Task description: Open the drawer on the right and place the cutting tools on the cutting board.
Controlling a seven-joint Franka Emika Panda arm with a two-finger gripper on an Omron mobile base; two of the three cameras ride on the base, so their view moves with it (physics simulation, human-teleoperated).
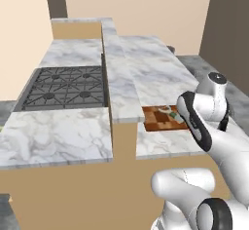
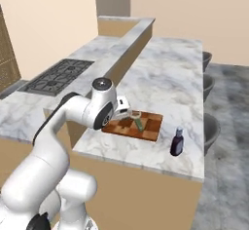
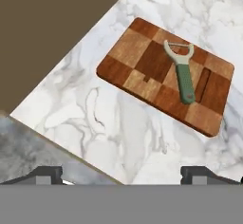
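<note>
No legible writing. Green-handled peeler (image 3: 181,70) lies on cutting board (image 3: 142,61), marble surface (image 3: 109,118); claw (image 3: 127,173) fingers apart, empty.

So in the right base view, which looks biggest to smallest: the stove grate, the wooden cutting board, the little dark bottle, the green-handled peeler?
1. Stove grate, though it sits farther from the camera, so its lead is safe.
2. Cutting board.
3. Dark bottle.
4. Green-handled peeler, lying on the board.

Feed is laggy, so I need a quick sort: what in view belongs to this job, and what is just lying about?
Job:
- cutting board
- green-handled peeler, lying on the board
- end effector, open, holding nothing

Lying about:
- dark bottle, on the counter beside the board
- stove grates
</note>
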